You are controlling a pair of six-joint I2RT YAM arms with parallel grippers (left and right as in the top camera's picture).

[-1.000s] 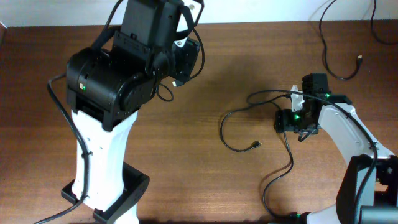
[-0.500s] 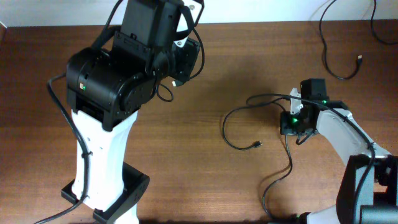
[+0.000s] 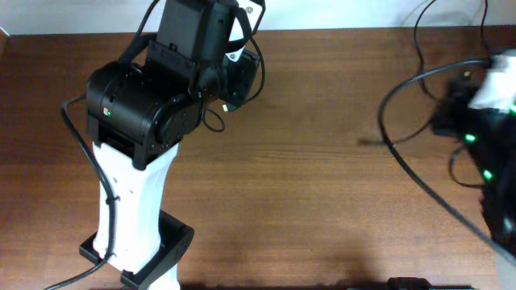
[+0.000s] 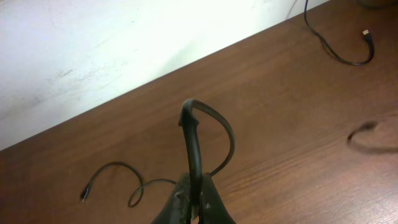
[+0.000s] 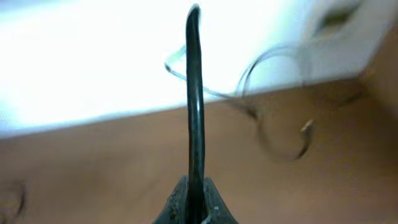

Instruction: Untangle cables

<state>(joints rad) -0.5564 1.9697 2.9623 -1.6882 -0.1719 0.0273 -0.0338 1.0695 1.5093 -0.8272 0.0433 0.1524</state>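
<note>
- Left wrist view: the left pincer [image 4: 194, 208] is clamped on a thin black cable [image 4: 194, 149]. The cable stands up toward 12 o'clock, then hooks over and down toward 4 o'clock.
- The held cable's far end, with a small plug, hangs at 8 o'clock of that pincer. A second black cable [image 4: 339, 60] curls at 2 o'clock, well apart, near the white wall [image 4: 93, 43].
- Right wrist view: the right pincer [image 5: 194, 208] is closed on a black cord [image 5: 195, 93]. Its long axis runs upright toward 12 o'clock, with blurred loops behind it at 2 o'clock.
- Overhead: the bulky black-and-white left arm [image 3: 137, 121] fills the 9 o'clock side. The right arm [image 3: 484, 121] is a blur at 3 o'clock, and a long black strand [image 3: 382, 117] arcs beside it from 1 o'clock toward 5 o'clock.
</note>
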